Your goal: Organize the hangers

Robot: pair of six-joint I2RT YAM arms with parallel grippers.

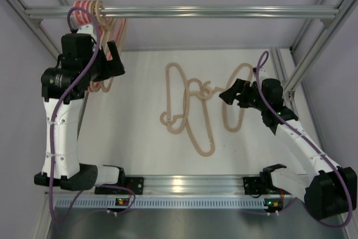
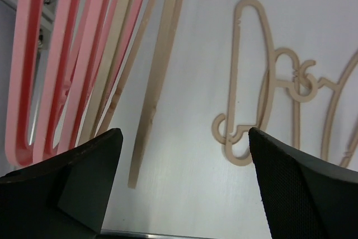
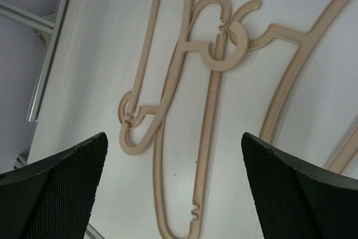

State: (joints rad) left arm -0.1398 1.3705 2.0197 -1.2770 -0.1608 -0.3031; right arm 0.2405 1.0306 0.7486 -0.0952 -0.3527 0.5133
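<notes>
Black fingers (image 2: 84, 188) of the left gripper (image 2: 184, 132) fill the bottom of its wrist view, spread wide, nothing between them. Just past its left finger hang the racked hangers (image 2: 33, 82): pink ones outermost, tan ones toward the gap, thin and matte, packed close, dangling from the silver bar (image 1: 212, 11) overhead. Whether the finger touches them, can't tell. Ahead and to that gripper's right, three loose hangers (image 1: 187, 110) lie flat on the white table (image 1: 134, 138), all tan, rounded outlines, and tangled: one hook curls round another's neck and the loops overlap. Across from them the right gripper (image 1: 229, 93) hovers over the rightmost loop, hiding part of it from above; its fingers (image 3: 61, 188) are wide apart too, empty, with the knot of hooks straight ahead. A purple cable (image 1: 72, 99) trails down the left arm.
</notes>
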